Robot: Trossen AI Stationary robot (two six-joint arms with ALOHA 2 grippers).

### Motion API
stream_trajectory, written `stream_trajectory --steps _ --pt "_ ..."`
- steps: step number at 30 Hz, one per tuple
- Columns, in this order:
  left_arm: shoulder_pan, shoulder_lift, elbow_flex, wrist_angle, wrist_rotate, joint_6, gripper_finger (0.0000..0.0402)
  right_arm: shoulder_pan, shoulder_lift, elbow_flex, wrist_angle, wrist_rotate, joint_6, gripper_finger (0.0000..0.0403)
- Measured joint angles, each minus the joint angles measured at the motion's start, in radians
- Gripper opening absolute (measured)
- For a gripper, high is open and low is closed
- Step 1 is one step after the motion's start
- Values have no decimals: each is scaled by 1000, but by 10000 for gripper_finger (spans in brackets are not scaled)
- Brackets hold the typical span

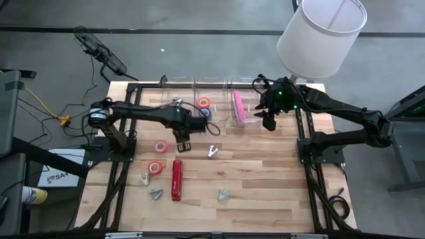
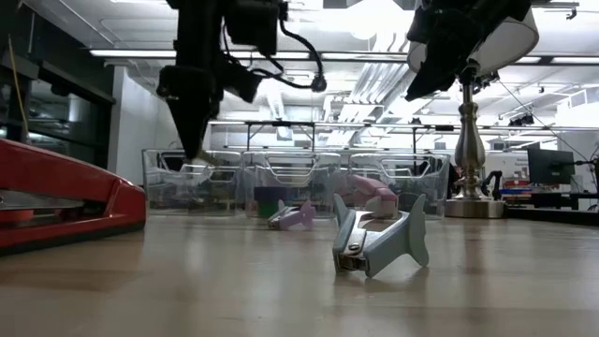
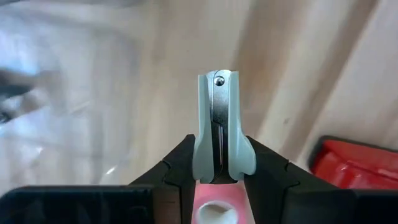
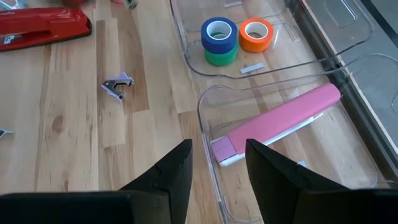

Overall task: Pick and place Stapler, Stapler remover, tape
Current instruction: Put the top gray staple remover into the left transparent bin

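- A pale blue-grey staple remover [image 3: 216,127] is clamped between the fingers of the left end effector [image 3: 217,177], its riveted end pointing away from the wrist; a pink tape roll [image 3: 214,208] is seen directly beneath it.
- The left end effector [image 1: 182,141] is held above the tabletop [image 1: 265,179] near its middle, just beside the pink tape roll [image 1: 161,145], with the dark arm stretched across from the left side.
- The right end effector [image 4: 217,165] is seen with its fingers apart and nothing between them, poised over the near rim of a clear bin [image 4: 208,134] in which a pink stapler [image 4: 277,124] lies.
- In the high view, the right end effector [image 1: 269,121] is placed at the far right of the row of bins, with its arm bent in from the right.
- Blue, green and orange tape rolls [image 4: 235,38] are held in the neighbouring clear bin [image 4: 193,62].
- A red stapler [image 1: 176,179] lies on the tabletop, nearer the front edge than the left end effector, with a second pink-orange tape roll [image 1: 155,167] beside it.
- Loose staple removers [image 1: 213,153] are scattered over the tabletop, apart from both end effectors.
- In the low view, the red stapler is cut off at the frame edge; the left wrist view is blurred along one side.
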Motion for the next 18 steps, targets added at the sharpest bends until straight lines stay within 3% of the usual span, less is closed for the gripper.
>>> stream_trajectory --steps 10,13,18 --pt "163 -148 0 -15 -131 -2 103 0 0 0 1 7 0 140" --pt "221 -154 0 8 -168 1 103 0 0 0 3 27 0 140" --pt "319 -128 0 89 -147 11 103 0 0 0 18 41 -15 140"
